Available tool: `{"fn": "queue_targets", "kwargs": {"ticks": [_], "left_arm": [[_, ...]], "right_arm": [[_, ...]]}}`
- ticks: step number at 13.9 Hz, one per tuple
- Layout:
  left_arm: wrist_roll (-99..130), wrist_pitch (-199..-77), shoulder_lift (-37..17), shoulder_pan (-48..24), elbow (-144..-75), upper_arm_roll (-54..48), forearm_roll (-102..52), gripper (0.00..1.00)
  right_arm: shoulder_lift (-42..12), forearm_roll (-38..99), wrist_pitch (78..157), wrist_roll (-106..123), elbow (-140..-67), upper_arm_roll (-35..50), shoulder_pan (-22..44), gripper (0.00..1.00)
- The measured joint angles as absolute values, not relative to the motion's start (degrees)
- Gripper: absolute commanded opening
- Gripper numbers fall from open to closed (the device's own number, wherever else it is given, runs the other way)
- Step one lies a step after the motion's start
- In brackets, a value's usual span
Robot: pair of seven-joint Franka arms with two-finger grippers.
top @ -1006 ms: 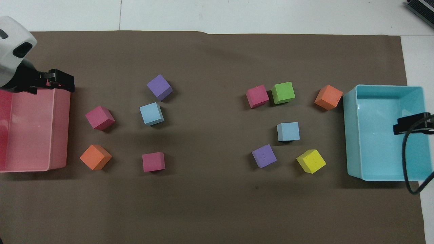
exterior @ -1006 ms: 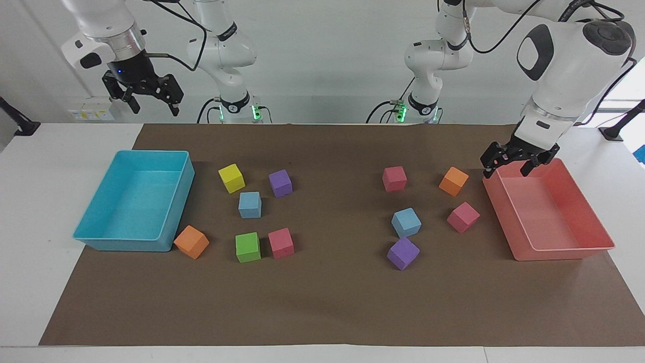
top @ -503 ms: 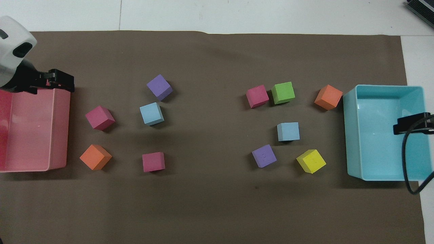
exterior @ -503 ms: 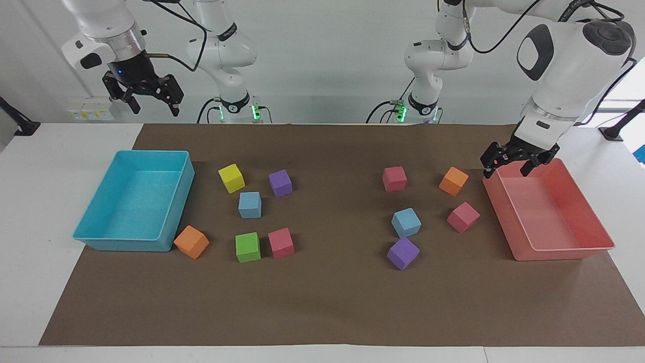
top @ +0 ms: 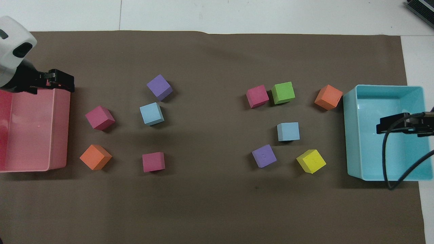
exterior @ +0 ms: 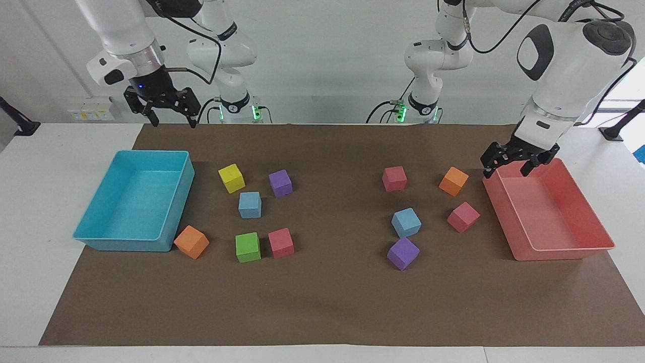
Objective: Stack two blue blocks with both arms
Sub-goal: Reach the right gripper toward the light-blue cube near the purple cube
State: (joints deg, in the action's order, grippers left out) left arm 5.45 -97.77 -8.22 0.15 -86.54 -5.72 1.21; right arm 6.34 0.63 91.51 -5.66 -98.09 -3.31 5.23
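Right gripper [exterior: 171, 114]: upper left of the facing frame, hanging high in the air near the robots' end of the turquoise tray [exterior: 95, 237]; fingers spread wide, holding nothing.
Left gripper [exterior: 509, 166]: right of the facing frame, high over the corner of the pink tray [exterior: 564, 252] nearest the robots; also spread, empty.
Blue blocks: one [exterior: 250, 204] sits left of centre on the brown mat, the other [exterior: 406, 222] right of centre; well apart, neither touched.
Crowding risk: the first blue block has a yellow cube [exterior: 231, 178] and a purple cube [exterior: 280, 182] close by, so I'd guess a wide-open descent could nudge one of them.
Second block risk: it sits turned at an angle, with another purple cube [exterior: 403, 253] just beside it; fingers not squared to its faces might twist it or slip off.
Tray risk: the left gripper is high above the pink rim, and a sideways move without lifting should clear it.
Stack risk: foam is light; an off-centre release may tip the upper block.
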Motion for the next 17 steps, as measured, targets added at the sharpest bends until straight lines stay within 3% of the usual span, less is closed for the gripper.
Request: {"fn": "queue_targets", "kwargs": {"ticks": [6, 9, 17], "left_arm": [[5.5, -97.8, -8.2, 0.2, -86.5, -5.7, 1.2, 1.00], [5.5, -97.8, -8.2, 0.2, -86.5, -5.7, 1.2, 1.00], [5.5, -97.8, -8.2, 0.2, -86.5, -5.7, 1.2, 1.00]], "right_arm": [[6.2, 0.7, 96.2, -7.0, -102.9, -3.3, 7.6, 1.00], [4.8, 0.8, 102.9, -9.2, -107.7, -3.2, 10.0, 1.00], [-4.9, 0.8, 119.7, -13.1, -115.2, -3.2, 14.0, 1.00]]}}
